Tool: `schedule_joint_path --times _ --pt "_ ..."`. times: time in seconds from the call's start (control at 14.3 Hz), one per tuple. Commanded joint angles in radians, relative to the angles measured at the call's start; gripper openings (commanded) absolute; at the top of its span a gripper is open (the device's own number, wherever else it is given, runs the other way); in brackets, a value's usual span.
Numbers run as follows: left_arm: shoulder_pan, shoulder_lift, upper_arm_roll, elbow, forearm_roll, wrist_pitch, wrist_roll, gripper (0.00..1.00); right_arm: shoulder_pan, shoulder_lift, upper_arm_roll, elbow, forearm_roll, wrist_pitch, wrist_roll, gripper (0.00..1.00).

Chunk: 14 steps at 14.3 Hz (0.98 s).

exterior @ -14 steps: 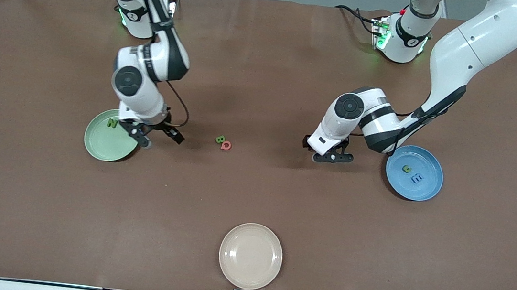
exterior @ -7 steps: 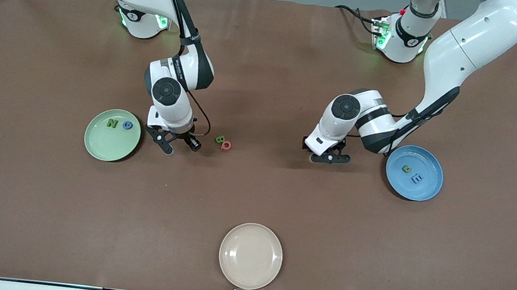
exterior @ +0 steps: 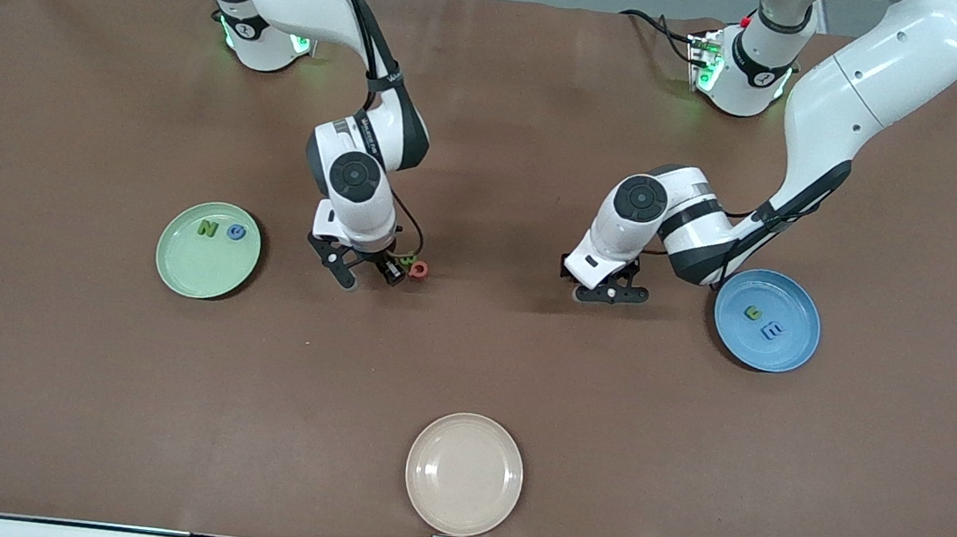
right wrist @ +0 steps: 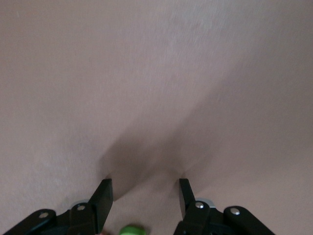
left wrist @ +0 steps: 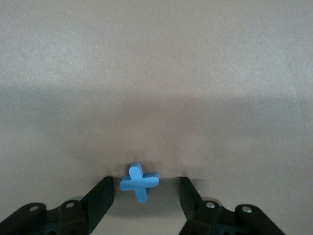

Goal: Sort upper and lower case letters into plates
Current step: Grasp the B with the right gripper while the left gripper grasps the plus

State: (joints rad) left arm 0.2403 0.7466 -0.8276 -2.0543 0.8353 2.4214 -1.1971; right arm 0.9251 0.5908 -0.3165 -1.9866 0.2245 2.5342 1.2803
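Observation:
The pale green plate (exterior: 184, 273) holds a green N (exterior: 207, 229) and a blue letter (exterior: 236, 231). The blue plate (exterior: 785, 359) holds a green letter (exterior: 754, 313) and a blue one (exterior: 772, 330). A green B (exterior: 409, 259) and a red Q (exterior: 419, 270) lie together mid-table. My right gripper (exterior: 368, 275) (right wrist: 145, 191) is open and low right beside them, with a bit of green (right wrist: 132, 230) between its jaws. My left gripper (exterior: 614, 294) (left wrist: 146, 188) stands open on the table around a blue x (left wrist: 139, 182), which the hand hides in the front view.
A beige plate (exterior: 464, 473) sits near the table's front edge, nearest the front camera. Both arm bases stand along the farthest edge.
My right gripper left a blue letter in the green plate, swung over to the B and Q, and narrowed its jaws. The left gripper's jaws narrowed around the x; that arm barely moved.

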Motion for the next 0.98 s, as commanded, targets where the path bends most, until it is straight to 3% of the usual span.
schedule_joint_path --times 0.0,0.42,0.63,0.7,0.91 --pt "-0.003 -0.007 0.016 0.010 0.007 0.008 0.002 0.61 0.029 0.021 -0.003 0.015 -0.002 -0.003 0.053 0.63" --pt "-0.001 -0.010 0.015 0.016 0.007 0.010 0.004 0.54 0.073 0.021 0.002 0.023 -0.002 -0.005 0.105 0.63" --pt "0.001 -0.010 0.015 0.010 0.007 0.008 0.002 0.53 0.074 0.021 0.004 0.028 -0.002 -0.005 0.109 0.52" --pt "0.002 -0.012 0.015 0.008 0.007 0.008 0.002 0.53 0.074 0.021 0.004 0.028 -0.002 -0.006 0.109 0.48" --pt "0.004 -0.012 0.015 0.002 0.007 0.005 0.005 0.52 0.064 0.017 0.002 0.025 -0.004 -0.018 0.094 0.09"
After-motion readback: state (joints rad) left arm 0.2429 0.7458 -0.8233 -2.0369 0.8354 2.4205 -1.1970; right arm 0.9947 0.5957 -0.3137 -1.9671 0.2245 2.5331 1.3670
